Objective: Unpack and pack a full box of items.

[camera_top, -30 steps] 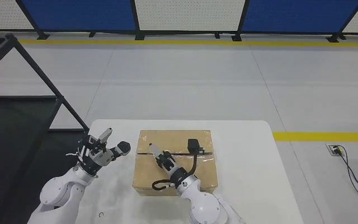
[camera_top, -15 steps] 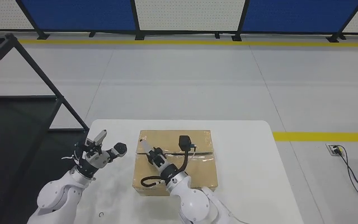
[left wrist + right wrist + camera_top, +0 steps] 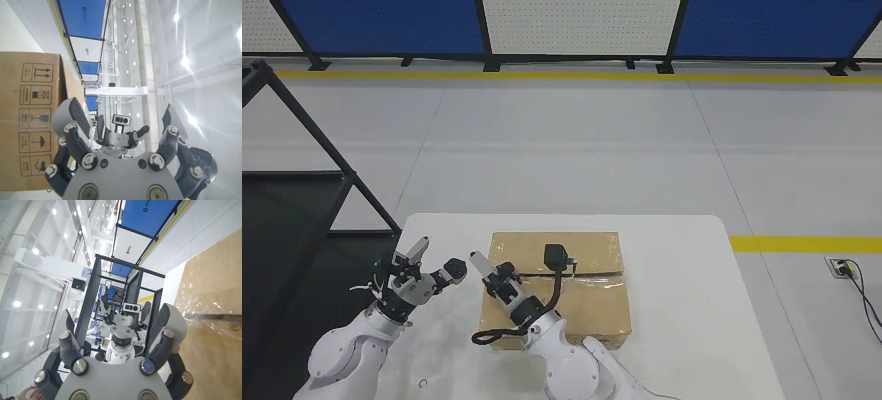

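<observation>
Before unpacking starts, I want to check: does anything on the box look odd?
Only the clear tape over the top seam of the cardboard box: it lies wrinkled, not flat. The box looks undented.

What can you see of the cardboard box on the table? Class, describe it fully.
The cardboard box is brown and rectangular, and it stands flat on the white table. Its top flaps are closed, and wrinkled, glossy clear tape covers the seam between them. One side wall bears a column of printed handling symbols. The open right gripper is over the top edge of that side. Whether it touches the box cannot be told.
</observation>
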Controlling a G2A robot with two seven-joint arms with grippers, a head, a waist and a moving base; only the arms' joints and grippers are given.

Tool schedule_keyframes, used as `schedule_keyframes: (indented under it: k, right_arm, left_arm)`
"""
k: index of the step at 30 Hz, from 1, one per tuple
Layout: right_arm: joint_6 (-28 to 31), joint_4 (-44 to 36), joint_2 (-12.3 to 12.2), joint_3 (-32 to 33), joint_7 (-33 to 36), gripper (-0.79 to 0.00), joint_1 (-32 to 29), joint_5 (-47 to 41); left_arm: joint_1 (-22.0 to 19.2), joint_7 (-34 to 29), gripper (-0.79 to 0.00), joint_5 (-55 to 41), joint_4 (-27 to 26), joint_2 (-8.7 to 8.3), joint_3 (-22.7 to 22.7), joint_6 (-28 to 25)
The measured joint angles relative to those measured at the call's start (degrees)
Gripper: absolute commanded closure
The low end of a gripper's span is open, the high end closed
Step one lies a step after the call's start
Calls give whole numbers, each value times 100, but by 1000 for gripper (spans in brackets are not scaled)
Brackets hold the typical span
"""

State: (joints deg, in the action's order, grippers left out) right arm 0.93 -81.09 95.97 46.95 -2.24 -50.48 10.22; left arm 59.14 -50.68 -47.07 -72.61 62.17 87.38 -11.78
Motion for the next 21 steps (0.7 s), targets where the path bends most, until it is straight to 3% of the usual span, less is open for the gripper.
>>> schedule_keyframes:
  k: [7, 16, 21]
  right_arm:
    - [89, -406, -15, 246, 14, -785, -243, -44]
    - [278, -1308, -252, 1017, 420, -785, -1218, 250]
    - [411, -1447, -314, 1221, 580, -785, -1491, 280]
  left_arm:
    - [63, -150, -785, -66, -20, 3, 46, -116]
    - [306, -404, -785, 502, -807, -53, 83, -43]
    - [635, 991, -785, 2330, -1564, -75, -5, -385]
